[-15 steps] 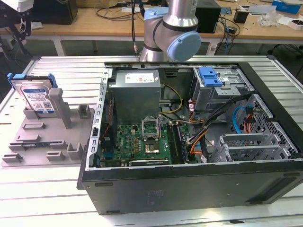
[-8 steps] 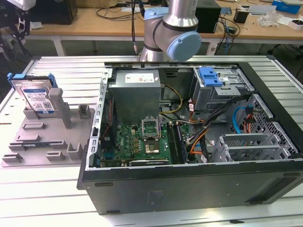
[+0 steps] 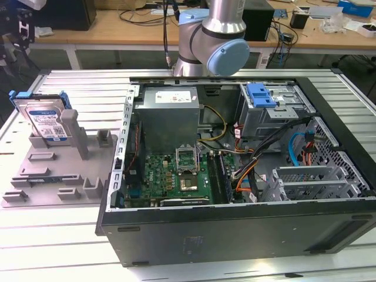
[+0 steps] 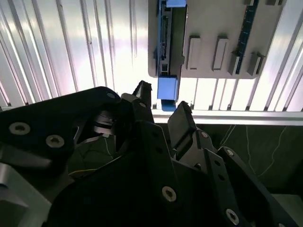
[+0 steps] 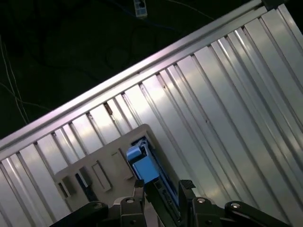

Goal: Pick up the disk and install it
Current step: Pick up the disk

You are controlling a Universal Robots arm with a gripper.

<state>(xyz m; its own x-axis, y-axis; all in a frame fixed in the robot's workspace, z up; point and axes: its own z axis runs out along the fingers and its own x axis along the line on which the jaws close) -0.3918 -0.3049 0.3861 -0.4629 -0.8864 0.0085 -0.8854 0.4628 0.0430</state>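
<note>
The disk (image 3: pixel 46 120) stands on edge in a grey fixture (image 3: pixel 53 170) at the exterior view's left, its white-and-blue label facing out and its blue carrier frame around it. In both wrist views my gripper (image 4: pixel 161 105) (image 5: pixel 162 189) hangs open above the disk, with nothing between its black fingertips (image 4: pixel 142 91). The blue carrier end (image 4: pixel 168 87) (image 5: pixel 142 163) lies in line with the gap and some way beyond it. The disk's thin edge (image 4: pixel 164 42) runs away from the fingers along the fixture (image 4: pixel 213 28).
An open computer case (image 3: pixel 235 147) lies on the ribbed metal table (image 3: pixel 70 88), to the right of the fixture in the exterior view. A drive bay with a blue carrier (image 3: pixel 261 94) sits at the case's back right. The arm (image 3: pixel 214 35) rises behind the case.
</note>
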